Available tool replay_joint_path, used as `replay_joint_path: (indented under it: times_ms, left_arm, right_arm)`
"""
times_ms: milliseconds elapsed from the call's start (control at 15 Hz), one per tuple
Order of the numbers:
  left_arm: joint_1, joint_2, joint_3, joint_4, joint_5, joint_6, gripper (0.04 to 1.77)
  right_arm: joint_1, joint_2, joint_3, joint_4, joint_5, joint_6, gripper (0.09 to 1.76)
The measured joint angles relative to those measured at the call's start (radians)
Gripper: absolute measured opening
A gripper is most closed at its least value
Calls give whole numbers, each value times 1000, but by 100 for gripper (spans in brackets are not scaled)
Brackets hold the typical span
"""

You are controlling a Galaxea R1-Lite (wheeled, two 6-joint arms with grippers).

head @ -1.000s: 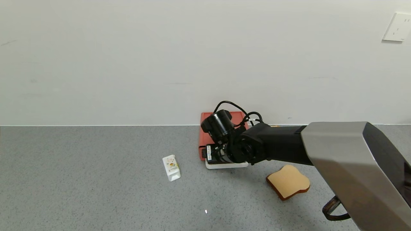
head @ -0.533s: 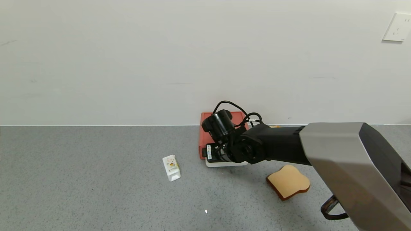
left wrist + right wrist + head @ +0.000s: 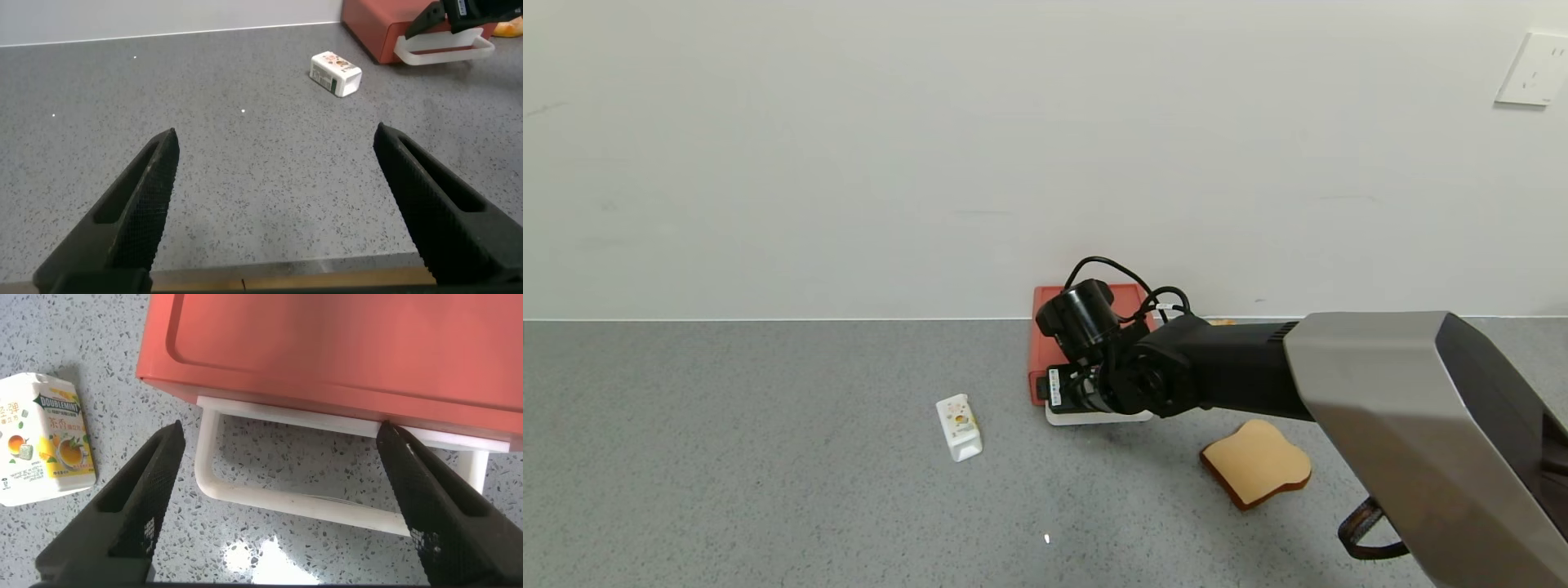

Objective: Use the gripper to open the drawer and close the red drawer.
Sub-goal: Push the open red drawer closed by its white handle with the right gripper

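The drawer (image 3: 1045, 359) sits at the back of the worktop (image 3: 768, 457) against the white wall (image 3: 931, 147), a terracotta-red box with a white loop handle (image 3: 327, 498) on its front, facing the robot. Left of it and a little nearer the robot lies a small white box (image 3: 45, 441) printed "DOUBLEMINT" above some characters too small to read and a picture of citrus fruit; the same box shows in the head view (image 3: 959, 426). The worktop is grey speckled stone, and a white socket plate (image 3: 1535, 69) sits high on the wall to the right. A slice of toast (image 3: 1256, 462) lies on the worktop to the right of the drawer, apart from it. The right gripper (image 3: 278, 514) hovers over the handle with its fingers (image 3: 151, 490) spread wide, one beside the loop and the other over it, holding nothing. Small white labels on the gripper body cannot be read. The left gripper (image 3: 278, 204) is raised over the worktop well to the left, its fingers likewise parted and empty. Compared with half a second ago, nothing has visibly moved: arm, drawer, box and toast keep their places.
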Motion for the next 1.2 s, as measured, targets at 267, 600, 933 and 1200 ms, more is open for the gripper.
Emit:
replay_joint_path:
  times_ms: [267, 600, 933, 1200]
  left_arm:
    - [0, 0, 0, 0, 0, 0, 172]
    - [0, 0, 0, 0, 0, 0, 172]
    - [0, 0, 0, 0, 2, 0, 172]
    - [0, 0, 0, 0, 2, 0, 172]
  right_arm:
    - [2, -3, 0, 7, 0, -1, 171]
    - [9, -25, 8, 44, 1, 0, 171]
    - [20, -126, 34, 169, 4, -2, 171]
    - [9, -306, 188, 164, 88, -80, 171]
